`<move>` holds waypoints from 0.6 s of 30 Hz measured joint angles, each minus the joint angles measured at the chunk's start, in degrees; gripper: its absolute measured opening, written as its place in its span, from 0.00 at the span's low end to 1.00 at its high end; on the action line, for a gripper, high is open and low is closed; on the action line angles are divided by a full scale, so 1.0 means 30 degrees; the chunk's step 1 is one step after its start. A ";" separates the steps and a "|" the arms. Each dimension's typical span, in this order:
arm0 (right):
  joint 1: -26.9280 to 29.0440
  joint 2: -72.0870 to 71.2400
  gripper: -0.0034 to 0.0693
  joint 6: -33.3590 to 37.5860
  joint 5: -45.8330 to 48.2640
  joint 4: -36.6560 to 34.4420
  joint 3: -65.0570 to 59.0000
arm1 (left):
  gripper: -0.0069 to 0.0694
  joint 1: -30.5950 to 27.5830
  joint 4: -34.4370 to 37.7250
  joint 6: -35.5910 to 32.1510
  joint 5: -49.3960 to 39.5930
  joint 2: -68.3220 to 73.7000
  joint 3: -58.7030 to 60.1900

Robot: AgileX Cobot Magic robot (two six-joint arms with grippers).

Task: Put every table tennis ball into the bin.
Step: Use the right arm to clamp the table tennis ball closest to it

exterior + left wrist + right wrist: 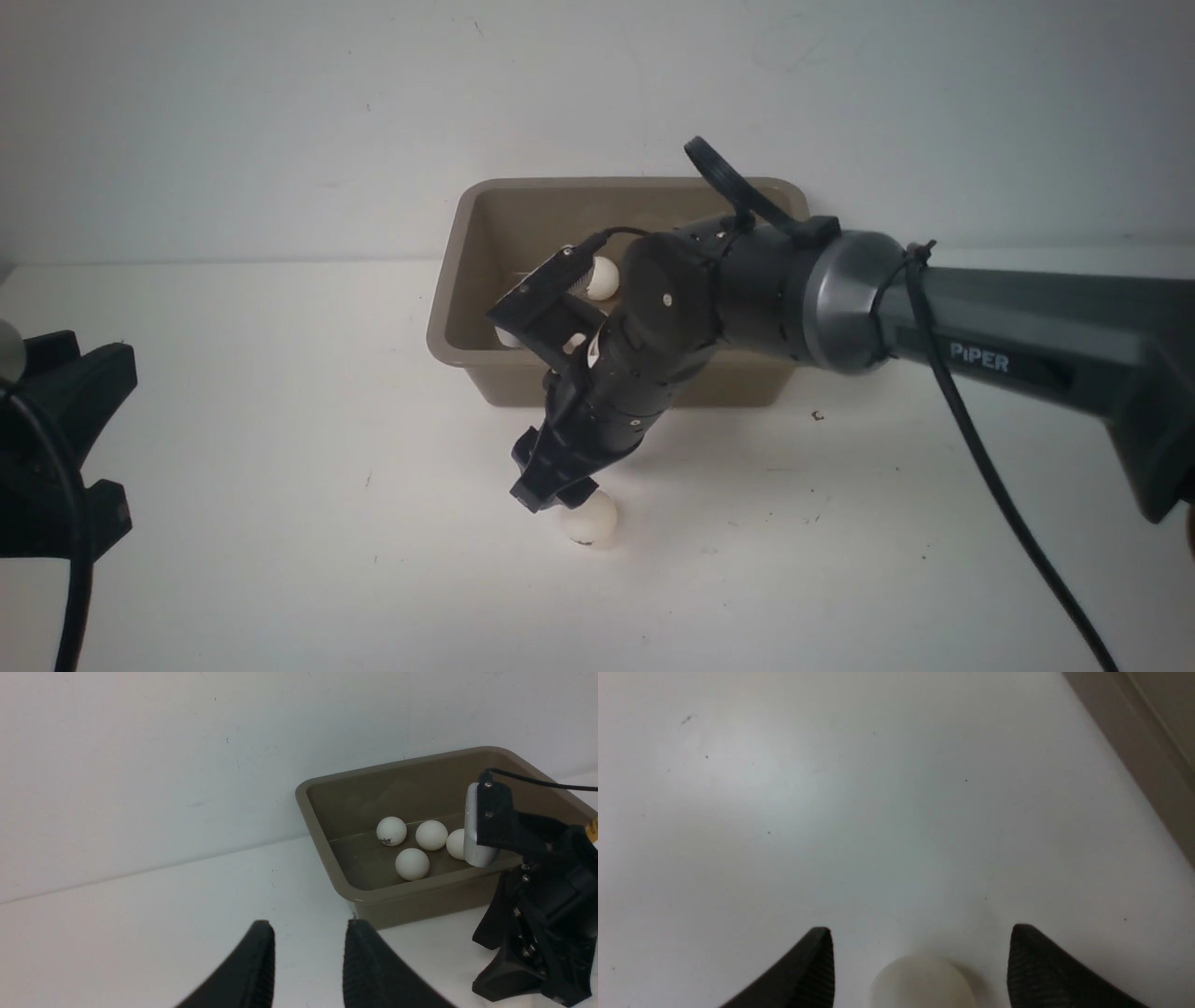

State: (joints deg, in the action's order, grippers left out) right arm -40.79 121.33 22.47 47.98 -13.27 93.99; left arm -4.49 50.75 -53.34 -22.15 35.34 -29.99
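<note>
One table tennis ball [590, 519] sits out on the counter [280, 485], just in front of the bin [509, 385] on the robot's side. The right tool [920, 933] hangs directly over it with its fingers spread wide. The ball lies between them with space on either side, and nothing is pinched yet. A sphere has no long axis to line up with, so I'd call the coming move a plain straight drop and squeeze. The right arm is far the nearer. The left tool [310, 926] sits well off to the bin's left, its fingers parted a little and empty. Inside the bin, four table tennis balls [431, 835] rest clustered on the floor, one half hidden behind the right arm's wrist camera [486, 826]. Whether another hides behind that arm, I can't tell.
</note>
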 joint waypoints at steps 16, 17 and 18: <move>0.0000 0.0556 0.67 -0.0135 0.1457 -0.0225 0.0137 | 0.35 0.0000 0.0000 0.0000 0.0000 0.0000 0.0000; 0.0000 0.0696 0.67 -0.0114 0.1457 -0.0225 0.0137 | 0.35 0.0000 0.0000 0.0000 0.0000 0.0000 0.0000; 0.0000 0.0829 0.67 -0.0114 0.1474 -0.0225 0.0137 | 0.35 0.0000 0.0000 0.0000 0.0000 0.0000 0.0000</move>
State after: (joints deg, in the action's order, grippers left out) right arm -40.79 123.81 22.13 52.40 -13.94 94.40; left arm -4.49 50.75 -53.34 -22.15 35.34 -29.99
